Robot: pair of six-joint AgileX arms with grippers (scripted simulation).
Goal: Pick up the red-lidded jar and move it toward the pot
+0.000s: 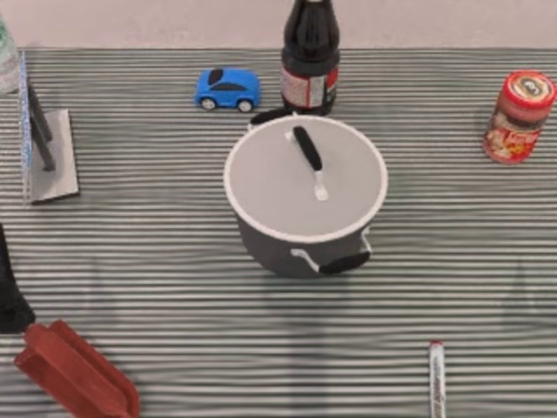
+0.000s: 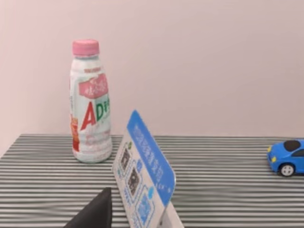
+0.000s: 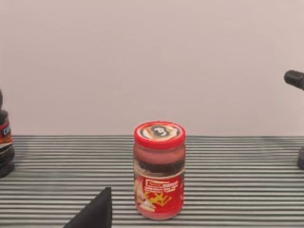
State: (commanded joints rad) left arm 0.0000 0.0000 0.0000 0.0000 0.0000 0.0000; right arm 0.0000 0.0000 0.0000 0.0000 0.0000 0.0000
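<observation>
The red-lidded jar [image 1: 519, 117] stands upright at the far right of the striped table, well apart from the pot [image 1: 305, 193] in the middle. The pot is dark grey with a light grey lid and black handles. In the right wrist view the jar [image 3: 159, 171] is straight ahead, untouched, and only a dark wedge of my right gripper [image 3: 92, 211] shows near it. The right arm is out of the top view. My left arm [image 1: 7, 296] is parked at the table's left edge, and a dark wedge of its gripper [image 2: 92, 211] shows in the left wrist view.
A tall dark bottle [image 1: 309, 57] and a blue toy car [image 1: 228, 89] stand behind the pot. At the left are a blue-and-white sign stand [image 1: 39, 144] and a pink-capped bottle [image 2: 90, 102]. A red tool [image 1: 78, 370] lies front left, a marker [image 1: 437, 379] front right.
</observation>
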